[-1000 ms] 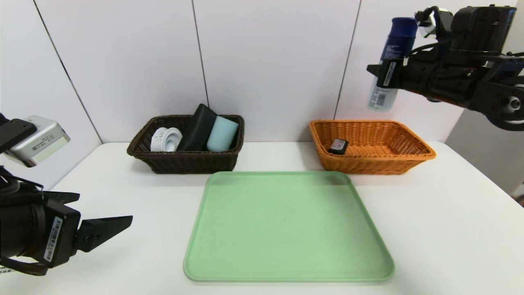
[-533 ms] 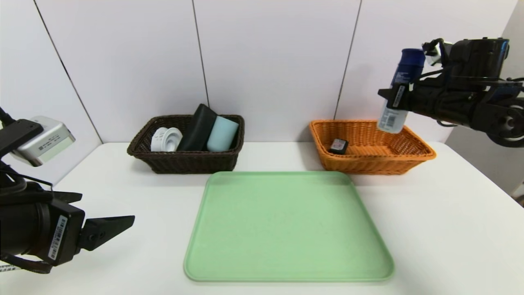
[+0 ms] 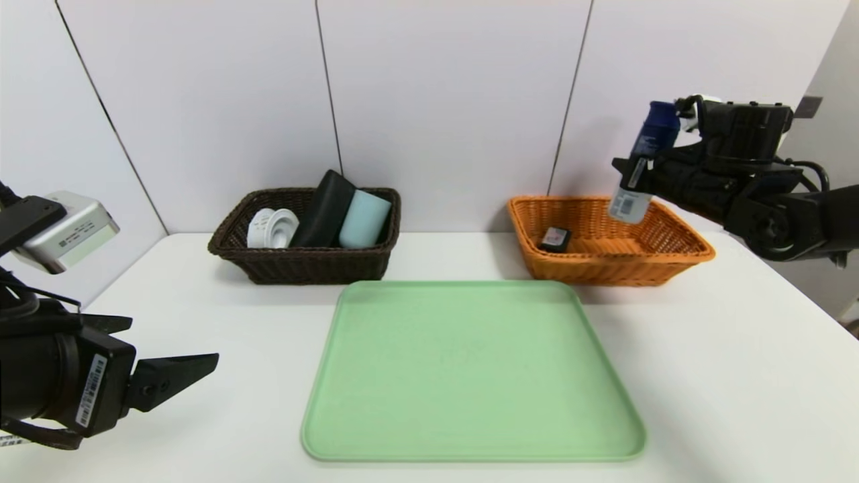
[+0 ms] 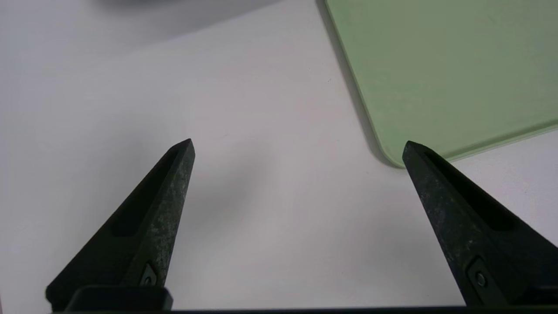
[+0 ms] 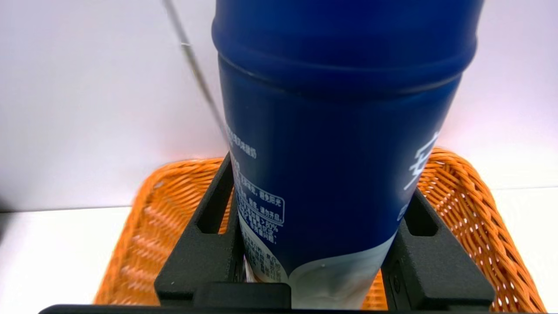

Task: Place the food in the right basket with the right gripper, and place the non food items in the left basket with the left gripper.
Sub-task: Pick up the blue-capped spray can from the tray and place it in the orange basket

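Observation:
My right gripper (image 3: 634,176) is shut on a blue and white bottle (image 3: 639,168), (image 5: 340,131), held nearly upright over the back right part of the orange right basket (image 3: 678,258). Its base hangs just above the basket's rim. A small dark packet (image 3: 554,239) lies in that basket. The dark brown left basket (image 3: 302,265) holds a white ribbed item (image 3: 272,228), a black item (image 3: 325,208) and a pale blue cylinder (image 3: 364,219). My left gripper (image 3: 194,369), (image 4: 298,148) hovers open and empty above the table, left of the green tray (image 3: 470,369).
The green tray (image 4: 436,65) lies in the middle of the white table (image 3: 738,369) with nothing on it. Both baskets stand against the panelled back wall (image 3: 443,100). The orange basket (image 5: 479,209) fills the right wrist view behind the bottle.
My right arm has come down and slightly back with the bottle, from high above the basket to just over its rim. The left arm has barely moved.

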Available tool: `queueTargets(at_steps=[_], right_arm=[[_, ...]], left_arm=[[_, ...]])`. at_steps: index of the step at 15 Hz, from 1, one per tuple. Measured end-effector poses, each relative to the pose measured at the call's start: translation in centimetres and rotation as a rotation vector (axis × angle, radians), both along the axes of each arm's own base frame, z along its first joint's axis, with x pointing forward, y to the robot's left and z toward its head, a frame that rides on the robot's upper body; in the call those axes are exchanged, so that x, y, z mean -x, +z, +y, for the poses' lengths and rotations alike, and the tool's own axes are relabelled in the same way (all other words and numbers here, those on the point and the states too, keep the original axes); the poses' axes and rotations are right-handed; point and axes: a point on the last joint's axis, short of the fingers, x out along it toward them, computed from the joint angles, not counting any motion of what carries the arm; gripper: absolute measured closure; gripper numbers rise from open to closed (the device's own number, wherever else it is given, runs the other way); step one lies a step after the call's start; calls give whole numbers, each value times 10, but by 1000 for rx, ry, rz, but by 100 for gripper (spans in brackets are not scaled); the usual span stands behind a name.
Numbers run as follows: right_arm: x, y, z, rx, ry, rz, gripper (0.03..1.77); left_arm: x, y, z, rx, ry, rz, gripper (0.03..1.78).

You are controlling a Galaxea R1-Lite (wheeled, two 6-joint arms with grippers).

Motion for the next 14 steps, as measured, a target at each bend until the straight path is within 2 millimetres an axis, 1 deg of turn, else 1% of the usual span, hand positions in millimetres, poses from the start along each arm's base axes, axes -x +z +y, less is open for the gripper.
queueTargets(at_steps=[3, 8, 11, 14], right_arm=[[-11, -19, 0, 3, -4, 25, 98], [-28, -42, -6, 2, -36, -16, 98], [-35, -56, -8, 5, -51, 11, 98], [-38, -64, -10, 7, -55, 26, 98]], left_arm=[[1, 0, 0, 1, 1, -3, 12], [1, 0, 0, -1, 0, -2, 12], [0, 0, 0, -5, -3, -1, 12], [0, 0, 0, -6, -3, 1, 12]])
